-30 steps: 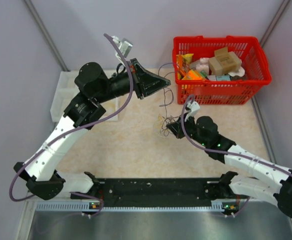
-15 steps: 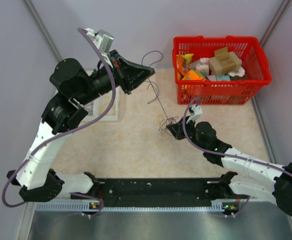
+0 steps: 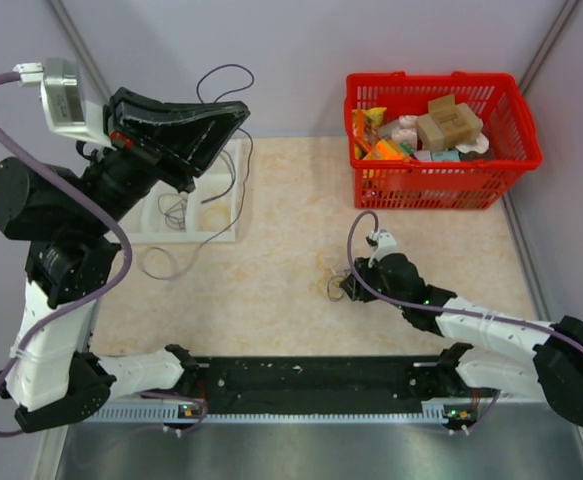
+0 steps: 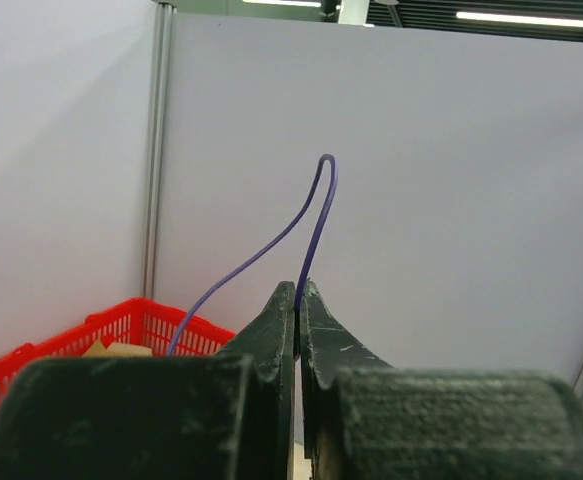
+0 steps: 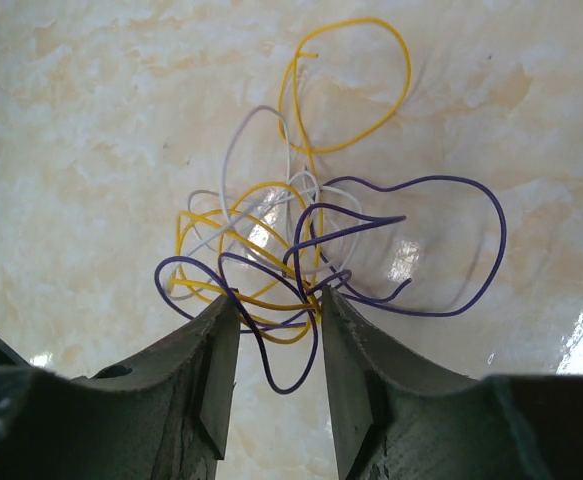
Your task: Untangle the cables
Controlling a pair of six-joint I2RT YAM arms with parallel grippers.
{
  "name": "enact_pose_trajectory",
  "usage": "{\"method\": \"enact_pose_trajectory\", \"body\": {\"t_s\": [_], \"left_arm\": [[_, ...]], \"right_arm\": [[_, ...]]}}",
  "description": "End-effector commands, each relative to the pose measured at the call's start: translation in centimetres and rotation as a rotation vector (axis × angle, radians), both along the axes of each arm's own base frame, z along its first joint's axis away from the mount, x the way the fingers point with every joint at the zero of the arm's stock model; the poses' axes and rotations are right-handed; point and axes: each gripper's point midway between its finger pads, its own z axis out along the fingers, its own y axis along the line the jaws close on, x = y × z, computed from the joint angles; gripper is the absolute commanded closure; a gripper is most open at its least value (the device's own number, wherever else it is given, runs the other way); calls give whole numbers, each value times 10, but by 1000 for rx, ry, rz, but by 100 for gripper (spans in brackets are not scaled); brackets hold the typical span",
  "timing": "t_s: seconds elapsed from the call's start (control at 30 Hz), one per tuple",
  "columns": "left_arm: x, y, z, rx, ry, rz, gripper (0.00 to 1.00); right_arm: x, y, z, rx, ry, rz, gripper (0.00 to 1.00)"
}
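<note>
From above: the left arm has swung up and away to the left since half a second ago, and the left gripper (image 3: pixel 239 108) now sits high over the white tray (image 3: pixel 186 238); the purple strand (image 3: pixel 224 67) it carries no longer stretches back to the heap. It loops above the fingertips, drops past the tray and trails onto the table (image 3: pixel 271 300) in front of it. The rest of the cables, a small tangle (image 3: pixel 331 287), lie mid-table, well apart from that strand. The right gripper (image 3: pixel 344 288) is down at the tangle, a little nearer the arm bases than before; the red basket (image 3: pixel 431 78) stands unmoved at the far right.

Left wrist: the left gripper (image 4: pixel 297 290) has its fingers pressed together, pinching the purple strand (image 4: pixel 311 225). The strand rises from the tips, bends over and falls away to the left; a corner of the red basket (image 4: pixel 71 345) shows low on the left.

Right wrist: the right gripper (image 5: pixel 276 310) has its fingers apart, tips low over the table (image 5: pixel 91 150). The tangle (image 5: pixel 291 240), yellow, whitish and purple strands knotted together, lies just ahead of them; one purple loop reaches back between the fingers (image 5: pixel 216 345).
</note>
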Motion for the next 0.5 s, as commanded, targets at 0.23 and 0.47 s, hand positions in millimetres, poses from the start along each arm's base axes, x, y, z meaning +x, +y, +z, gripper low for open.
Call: {"method": "enact_pose_trajectory", "body": {"t_s": [0.23, 0.47], "left_arm": [[36, -30, -39, 129, 89, 20, 100], [64, -4, -127, 339, 202, 252, 100]], "right_arm": [[5, -15, 68, 66, -177, -38, 47], [6, -26, 110, 55, -278, -48, 37]]}}
